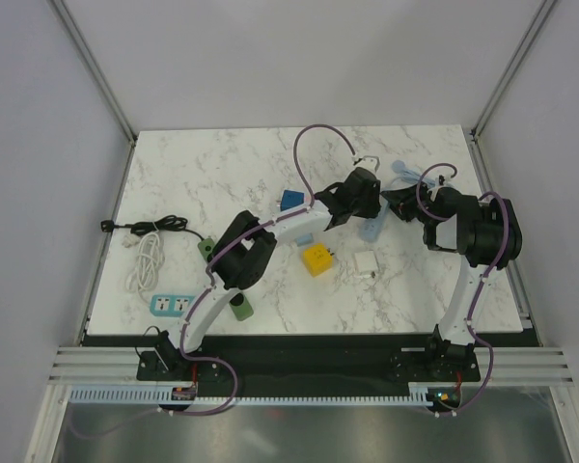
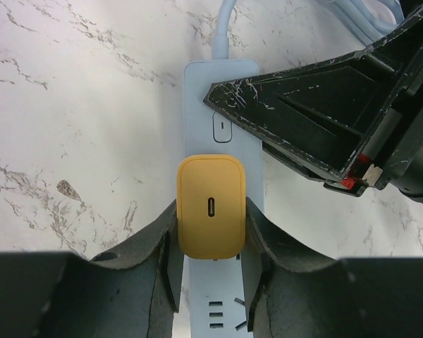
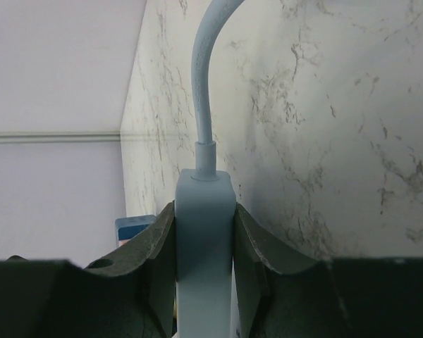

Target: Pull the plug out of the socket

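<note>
In the left wrist view a yellow plug [image 2: 211, 204] with a slot in its face sits in a pale blue socket strip [image 2: 222, 98] lying on the marble table. My left gripper [image 2: 211, 229] has a finger against each side of the plug and is shut on it. My right gripper [image 3: 205, 225] is shut on the cable end of the strip [image 3: 205, 211], where its pale cable [image 3: 204, 77] leaves. In the top view the two grippers, left [image 1: 352, 201] and right [image 1: 402, 204], meet over the strip [image 1: 372, 231]; the plug is hidden there.
A yellow cube [image 1: 317, 258], a white adapter [image 1: 366, 264] and a blue block [image 1: 289, 200] lie close to the strip. At the left are a second socket strip [image 1: 171, 305], a coiled white cable [image 1: 147, 258] and a black cable [image 1: 140, 227]. My right gripper's finger [image 2: 317, 120] looms beside the strip.
</note>
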You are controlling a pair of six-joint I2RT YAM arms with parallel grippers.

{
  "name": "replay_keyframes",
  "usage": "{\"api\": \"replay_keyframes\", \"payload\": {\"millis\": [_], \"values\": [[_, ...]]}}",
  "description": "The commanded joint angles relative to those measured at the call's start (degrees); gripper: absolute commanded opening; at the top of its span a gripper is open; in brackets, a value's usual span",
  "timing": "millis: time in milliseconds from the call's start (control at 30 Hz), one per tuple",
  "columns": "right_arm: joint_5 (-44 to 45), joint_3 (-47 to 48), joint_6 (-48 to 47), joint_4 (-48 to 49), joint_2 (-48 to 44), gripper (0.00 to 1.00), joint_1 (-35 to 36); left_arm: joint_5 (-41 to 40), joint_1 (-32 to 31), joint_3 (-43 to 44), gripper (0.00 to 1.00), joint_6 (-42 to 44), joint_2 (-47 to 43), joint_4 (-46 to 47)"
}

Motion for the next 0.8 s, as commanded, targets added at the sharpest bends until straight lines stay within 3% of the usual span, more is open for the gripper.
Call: {"api": "replay_keyframes", "payload": {"millis": [0,67,167,233,367,500,533,633,667,733,767], "values": [[7.5,0.0,-2.8,1.2,0.6,0.00,-1.9,0.1,0.8,2.0,0.02,0.1,-6.9,-0.9],[7.4,0.0,-2.8,1.2,0.6,0.00,-1.9,8.4,2.3,0.5,0.02,-5.9,-6.8,3.3],[7.5,-0.1,-2.8,1.1,0.5,0.00,-1.9,12.2,3.3,-0.8,0.02,-9.7,-6.6,5.9],[7.5,-0.1,-2.7,1.2,0.6,0.00,-2.0,9.4,2.6,-0.6,0.02,-7.7,-7.4,4.7],[7.4,0.0,-2.6,1.2,0.6,0.00,-2.0,-5.3,-1.6,2.0,0.02,1.6,-8.3,-0.5],[7.4,-0.1,-2.5,1.3,0.5,0.00,-2.1,-11.5,-3.7,3.2,0.02,8.2,-8.4,-2.3],[7.4,-0.1,-2.5,1.3,0.6,0.00,-2.1,-11.0,-3.2,2.7,0.02,7.2,-8.9,-2.3],[7.4,-0.2,-2.7,1.2,0.5,0.00,-2.2,1.7,0.6,-1.5,0.02,-1.6,-10.1,1.7],[7.4,-0.2,-2.8,1.3,0.5,0.00,-2.1,9.0,1.7,-3.5,0.02,-7.5,-10.5,7.3],[7.5,-0.2,-2.8,1.2,0.6,0.00,-2.3,12.3,2.9,-6.4,0.02,-10.6,-11.3,11.2],[7.5,-0.2,-2.8,1.1,0.5,0.00,-2.2,9.8,2.4,-6.0,0.02,-9.2,-11.5,9.7]]}}
